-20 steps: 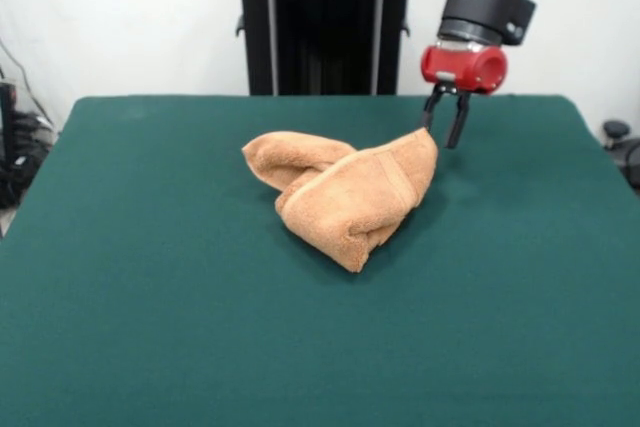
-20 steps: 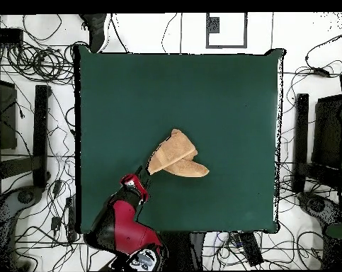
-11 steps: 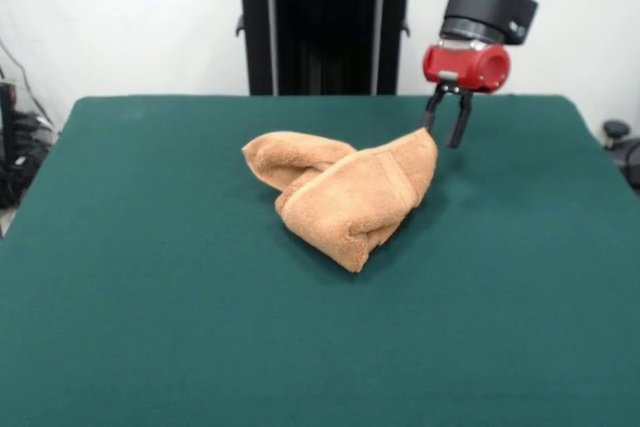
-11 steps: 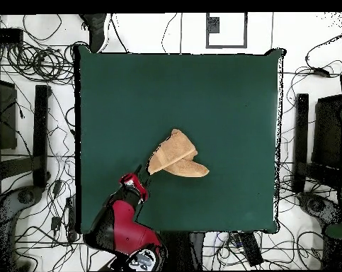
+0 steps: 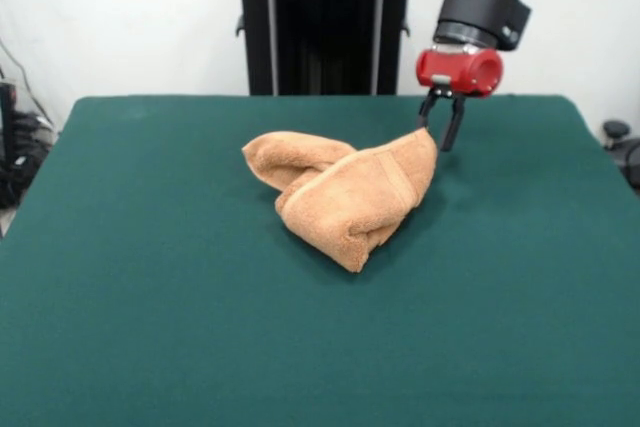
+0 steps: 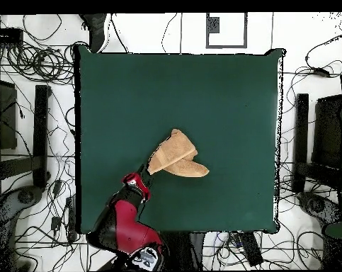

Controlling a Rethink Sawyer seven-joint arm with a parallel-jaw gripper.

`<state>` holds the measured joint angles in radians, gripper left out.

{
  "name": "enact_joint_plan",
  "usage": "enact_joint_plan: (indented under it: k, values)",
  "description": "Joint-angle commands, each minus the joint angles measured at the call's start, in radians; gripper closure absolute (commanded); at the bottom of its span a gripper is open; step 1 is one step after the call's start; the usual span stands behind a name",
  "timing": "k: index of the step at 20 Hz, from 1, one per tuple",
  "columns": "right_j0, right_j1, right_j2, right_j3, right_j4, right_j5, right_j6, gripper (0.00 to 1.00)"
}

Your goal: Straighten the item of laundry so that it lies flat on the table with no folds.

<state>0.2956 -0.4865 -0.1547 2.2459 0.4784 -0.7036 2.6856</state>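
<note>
So the small orange-tan terry-cloth towel is sitting near the middle of the big dark green felt-covered table, and it's nowhere near flat yet. It's bunched into a lumpy wedge with one flap doubled over the rest, and a woven band is showing on the top layer.

The black two-fingered pincer on the red and black arm is hanging right at the towel's raised corner, the one pointing toward the arm's side. Its fingers are spread apart with green table showing between them, and they aren't pinching anything. One finger is sitting just at the corner's tip; I can't tell if it's actually touching. My guess is it's parked there because that peaked corner is the easiest bit to grab and pull outward to undo the fold.

The front view is giving the good stuff: how high the towel is humped up, the fold lines, the gap between the fingers. The overhead view flattens all that, so the towel is just reading as a tan wedge, but it's showing its outline on the table and the arm coming in at an angle toward that corner, with the pincer just beside it.
</note>
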Motion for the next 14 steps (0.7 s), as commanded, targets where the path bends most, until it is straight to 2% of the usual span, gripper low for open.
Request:
enact_joint_plan:
  k: [1, 9, 10, 12, 14]
  values:
    - [-0.008, 0.026, 0.043, -0.06, 0.031, -0.047, 0.208, 0.0]
    - [-0.028, 0.039, 0.038, -0.064, 0.011, -0.068, 0.205, 0.0]
    - [-0.027, 0.04, 0.037, -0.065, 0.009, -0.068, 0.2, 1.0]
    - [-0.031, 0.041, 0.039, -0.065, 0.006, -0.066, 0.2, 1.0]
    - [-0.013, 0.03, 0.031, -0.054, 0.055, -0.033, 0.181, 1.0]
